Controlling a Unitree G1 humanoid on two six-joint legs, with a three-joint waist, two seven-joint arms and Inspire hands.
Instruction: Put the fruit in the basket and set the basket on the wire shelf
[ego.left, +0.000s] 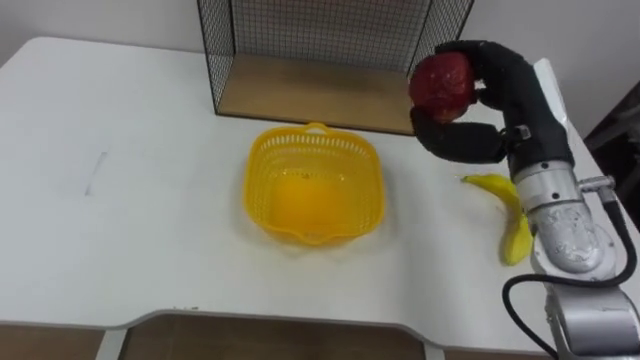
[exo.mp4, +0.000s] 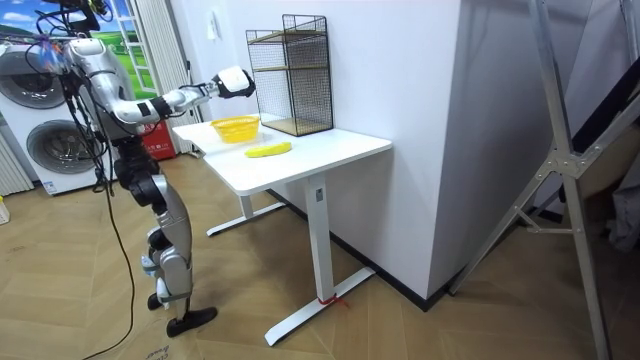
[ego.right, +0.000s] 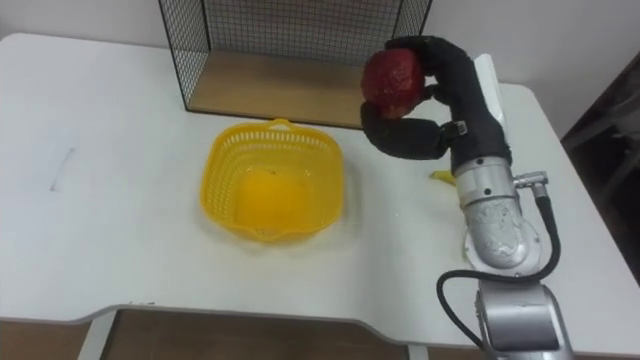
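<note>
My right hand (ego.left: 505, 95) is raised above the table, its fingers and thumb curled round a red apple (ego.left: 441, 85). The apple hangs to the right of the yellow plastic basket (ego.left: 262, 190) and a little behind it. The basket stands near the table's middle with nothing in it. A banana (ego.left: 512, 218) lies on the table at the right, partly covered by my right forearm. Just behind the basket stands the black wire shelf (ego.left: 300, 90), with a wooden bottom board.
The white table (ego.left: 100, 200) has free room left of the basket. In the room view I stand at the table's end on the room view's left, my right arm stretched over it. A wall runs behind the shelf (exo.mp4: 295, 75).
</note>
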